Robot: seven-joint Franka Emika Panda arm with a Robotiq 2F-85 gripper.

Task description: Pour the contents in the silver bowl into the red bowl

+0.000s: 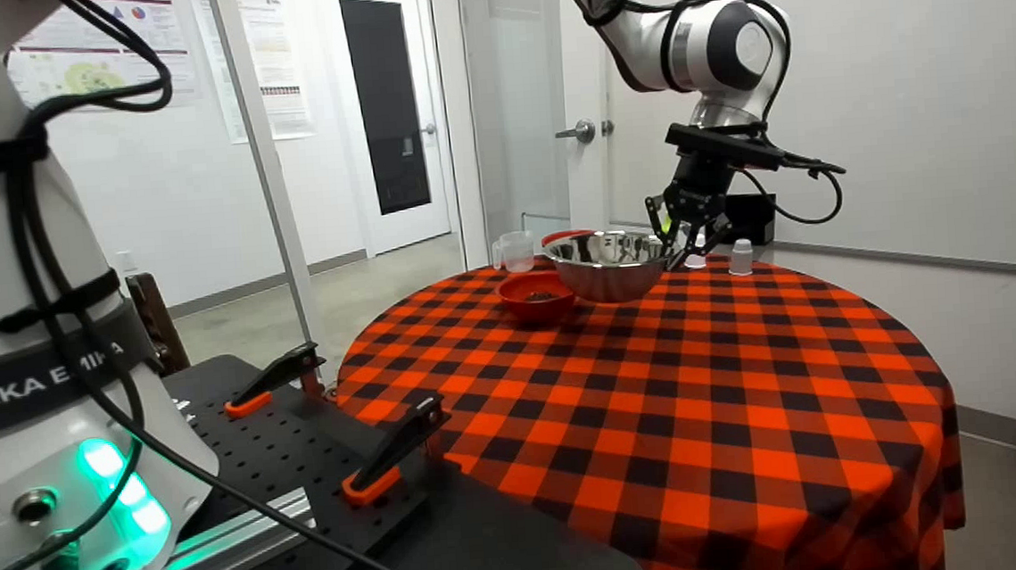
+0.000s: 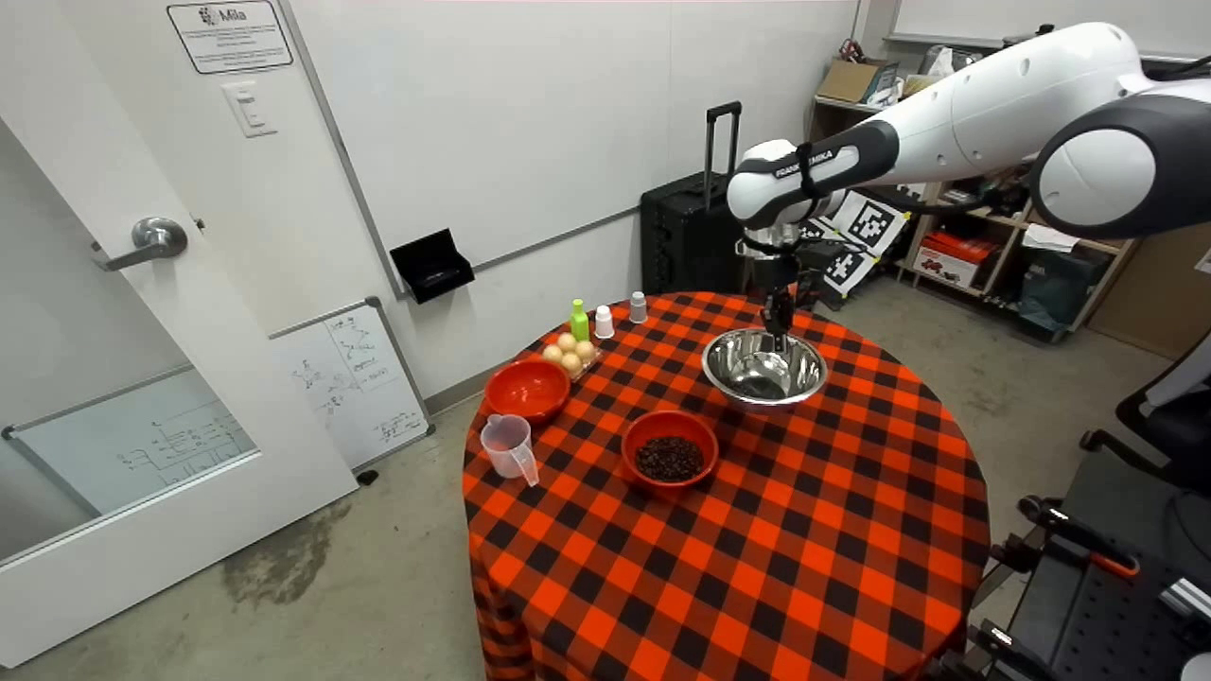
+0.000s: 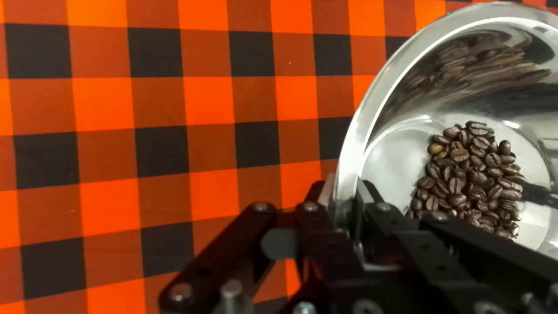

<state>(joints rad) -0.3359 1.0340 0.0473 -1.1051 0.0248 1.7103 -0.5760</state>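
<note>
The silver bowl (image 1: pixel 611 282) is wide and shiny and seems held a little above the checked cloth, roughly level; an exterior view also shows it (image 2: pixel 804 371). My gripper (image 3: pixel 344 192) is shut on its rim (image 3: pixel 368 109), one finger inside and one outside. Dark coffee beans (image 3: pixel 475 179) lie in a pile on its bottom. A red bowl (image 2: pixel 670 423) with dark beans (image 2: pixel 669 460) stands close beside it on the table, also visible in an exterior view (image 1: pixel 523 311). A second red bowl (image 2: pixel 528 390), apparently empty, stands farther off. The gripper also shows in both exterior views (image 1: pixel 671 251) (image 2: pixel 779 342).
A clear measuring cup (image 2: pixel 506 443) stands beside the second red bowl. Several pale eggs (image 2: pixel 570 356), a green bottle (image 2: pixel 579 322), a white cup (image 2: pixel 604 323) and a greyish cup (image 2: pixel 638 307) line the table's edge by the whiteboard wall.
</note>
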